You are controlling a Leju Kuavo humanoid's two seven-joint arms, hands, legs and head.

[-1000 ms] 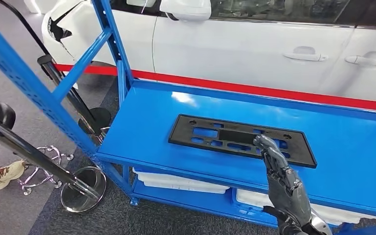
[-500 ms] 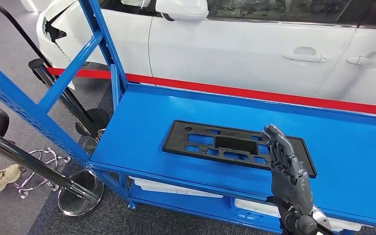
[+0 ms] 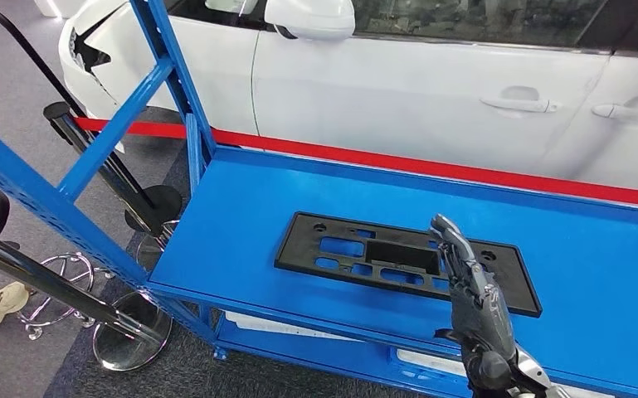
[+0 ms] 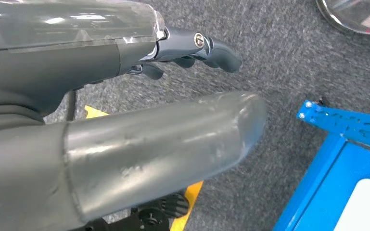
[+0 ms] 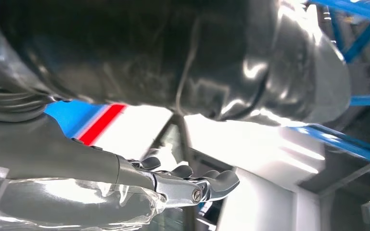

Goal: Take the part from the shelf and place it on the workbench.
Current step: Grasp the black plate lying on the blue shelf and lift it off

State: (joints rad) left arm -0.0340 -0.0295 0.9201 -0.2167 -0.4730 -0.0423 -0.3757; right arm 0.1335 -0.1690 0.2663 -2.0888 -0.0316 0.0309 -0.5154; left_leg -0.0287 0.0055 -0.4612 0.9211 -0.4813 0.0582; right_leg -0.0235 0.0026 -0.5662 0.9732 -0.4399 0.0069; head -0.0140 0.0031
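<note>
The part is a flat black rectangular frame (image 3: pixel 357 253) with several cut-outs, lying on the blue shelf top (image 3: pixel 241 215). My right hand (image 3: pixel 470 303) is raised above the shelf's front edge, over the frame's right portion, fingers stretched out and holding nothing; whether it touches the frame I cannot tell. In the right wrist view the right hand (image 5: pixel 183 185) has its fingers extended with nothing between them. My left hand (image 4: pixel 192 48) hangs over grey carpet, fingers loosely extended and empty.
A white car (image 3: pixel 431 83) stands right behind the shelf, with a red barrier belt stretched in front of it. Blue shelf uprights (image 3: pixel 166 75) rise at the left. Chrome stool bases (image 3: pixel 129 336) sit on the carpet at lower left. White trays (image 3: pixel 290 327) lie on the lower shelf.
The camera has shifted, so the shelf sits slightly lower-left in the picture. My right hand has sunk a little over the frame's right part, still empty.
</note>
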